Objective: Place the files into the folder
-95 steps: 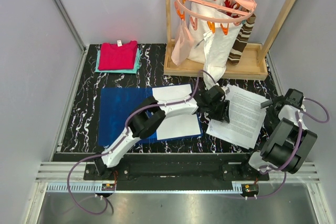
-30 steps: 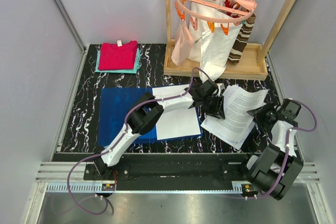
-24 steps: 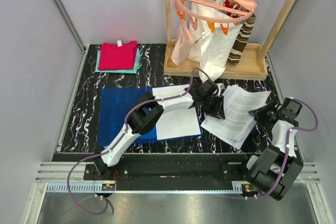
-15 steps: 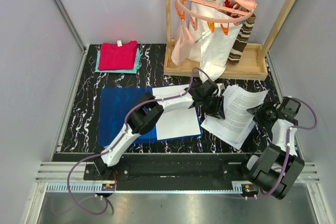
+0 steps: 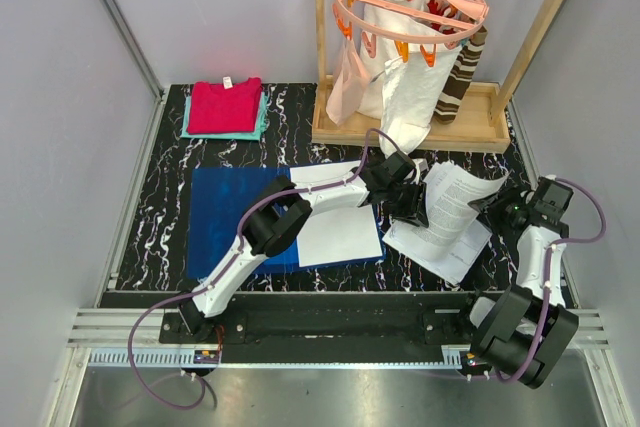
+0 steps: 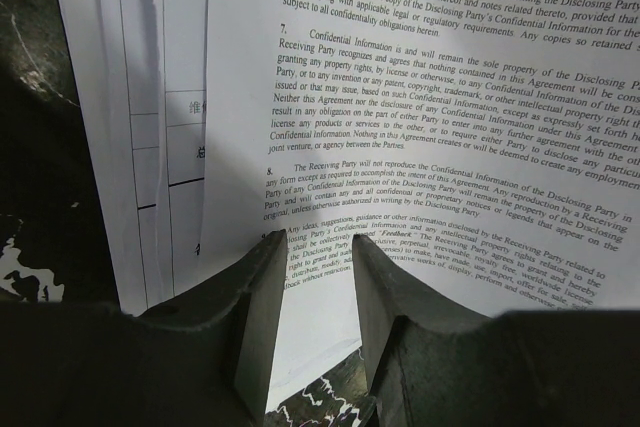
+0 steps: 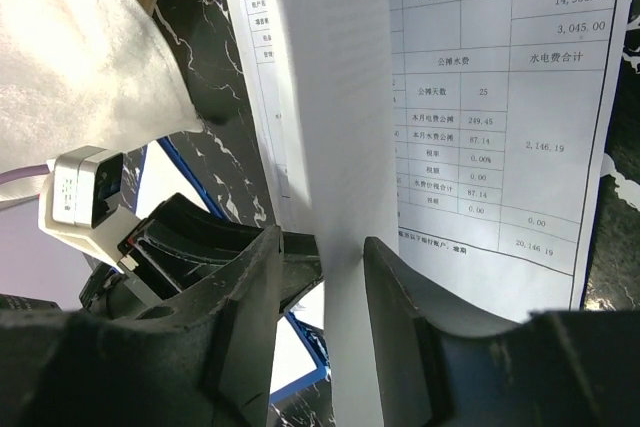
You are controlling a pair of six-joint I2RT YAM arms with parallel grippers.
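White files (image 5: 455, 212) buckle between both pincers: left gripper (image 6: 315, 247) parted over them, right gripper (image 7: 322, 242) straddling a raised sheet, grip unclear; squeezing inward risks creasing.

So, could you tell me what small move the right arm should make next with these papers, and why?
Probably close the right gripper on the files: its fingers straddle their raised right edge with a gap showing, the left gripper sits open-jawed at the opposite edge, and the stack lies outside the folder.
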